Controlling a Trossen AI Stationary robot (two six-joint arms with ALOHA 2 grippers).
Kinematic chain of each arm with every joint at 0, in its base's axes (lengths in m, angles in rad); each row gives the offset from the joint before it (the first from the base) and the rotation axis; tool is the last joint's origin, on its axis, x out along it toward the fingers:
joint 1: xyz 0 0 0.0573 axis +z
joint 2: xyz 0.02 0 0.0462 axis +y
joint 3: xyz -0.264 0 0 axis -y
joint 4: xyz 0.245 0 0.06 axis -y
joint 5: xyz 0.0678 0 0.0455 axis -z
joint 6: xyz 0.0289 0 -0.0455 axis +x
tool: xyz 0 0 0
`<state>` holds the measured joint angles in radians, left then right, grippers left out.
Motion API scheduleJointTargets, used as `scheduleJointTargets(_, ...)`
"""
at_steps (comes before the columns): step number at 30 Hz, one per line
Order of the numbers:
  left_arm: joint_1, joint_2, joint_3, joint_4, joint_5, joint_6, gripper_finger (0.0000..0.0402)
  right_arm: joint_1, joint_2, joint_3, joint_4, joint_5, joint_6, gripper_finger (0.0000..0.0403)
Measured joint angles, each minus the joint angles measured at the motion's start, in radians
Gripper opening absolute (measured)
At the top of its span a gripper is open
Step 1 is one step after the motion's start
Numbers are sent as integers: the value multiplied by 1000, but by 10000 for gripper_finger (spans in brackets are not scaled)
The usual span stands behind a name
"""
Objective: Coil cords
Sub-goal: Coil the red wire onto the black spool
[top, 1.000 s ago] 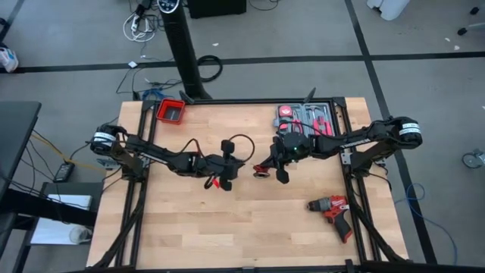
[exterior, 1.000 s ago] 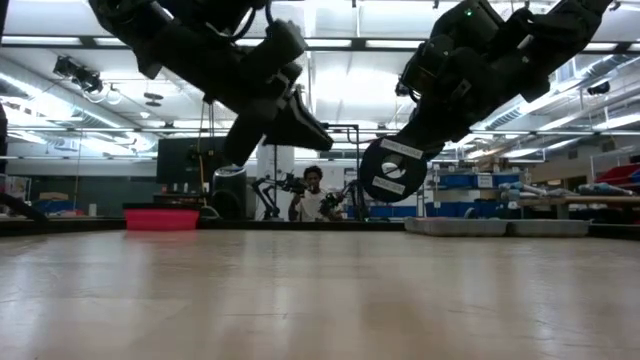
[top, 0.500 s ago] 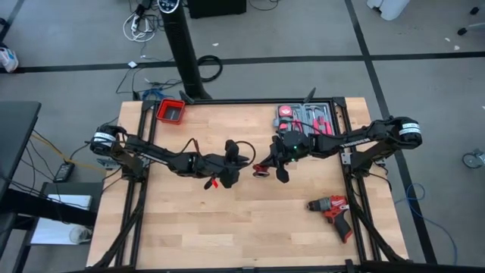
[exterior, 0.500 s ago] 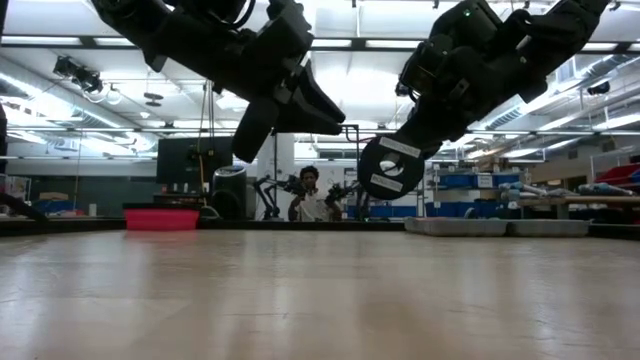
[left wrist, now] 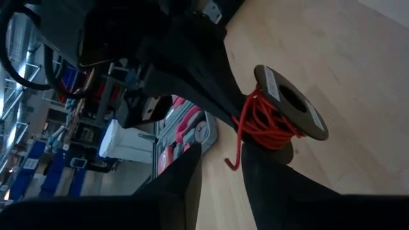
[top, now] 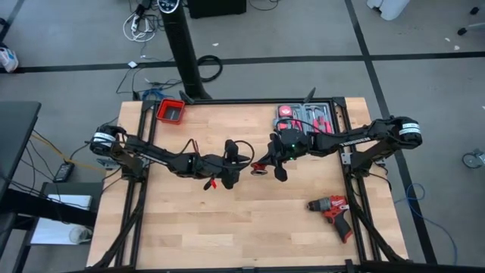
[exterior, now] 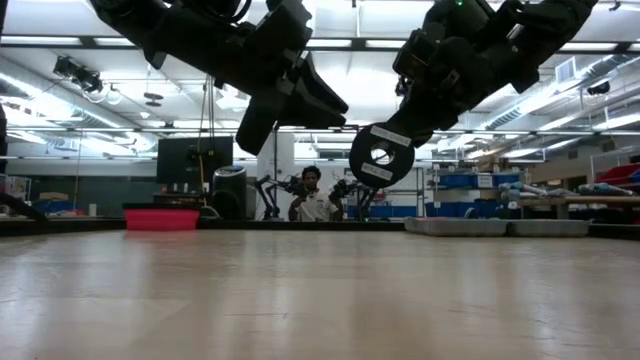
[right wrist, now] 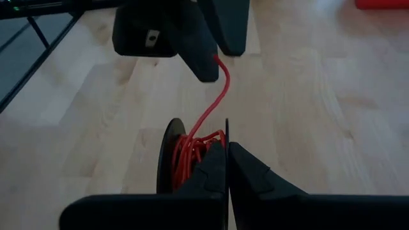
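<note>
Since a second ago we see the right gripper [top: 260, 166] drift a little toward the left arm and lift the spool [exterior: 380, 156] higher above the bench [top: 250, 227], while the left gripper [top: 227, 175] has turned and its fingers have parted.

Our left gripper hangs over the middle of the bench, slightly toward nine o'clock, with its two dark fingers [left wrist: 179, 179] spread and the red wire [left wrist: 259, 121] passing between them without being clamped, as far as the left wrist view shows. The wire's loose end hooks downward just beside one finger.

Our right gripper sits just at three o'clock of the left one, near the bench centre, its fingers [right wrist: 214, 172] pressed together on the rim of the small black spool. The red wire is wound in loose turns around the spool's core, and one strand runs from it up to the left gripper's fingertip.

A red bin [top: 171, 111] stands at the eleven o'clock corner, a tool tray [top: 307, 115] at one o'clock, and a red drill [top: 333, 208] lies toward four o'clock. A person [exterior: 313, 196] sits in the room beyond.
</note>
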<state>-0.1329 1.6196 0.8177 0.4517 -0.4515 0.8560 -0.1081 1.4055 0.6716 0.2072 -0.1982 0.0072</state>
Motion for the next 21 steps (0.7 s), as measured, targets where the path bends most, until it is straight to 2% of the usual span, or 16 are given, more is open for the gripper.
scheduleJointTargets(7, 0, 0, 0, -41, 0, -22, 110, 0, 0, 0, 13, 0, 0, 0)
scheduleJointTargets(21, 0, 0, 0, -44, 0, -80, 48, 1, 0, 0, 15, 9, -1, 1)
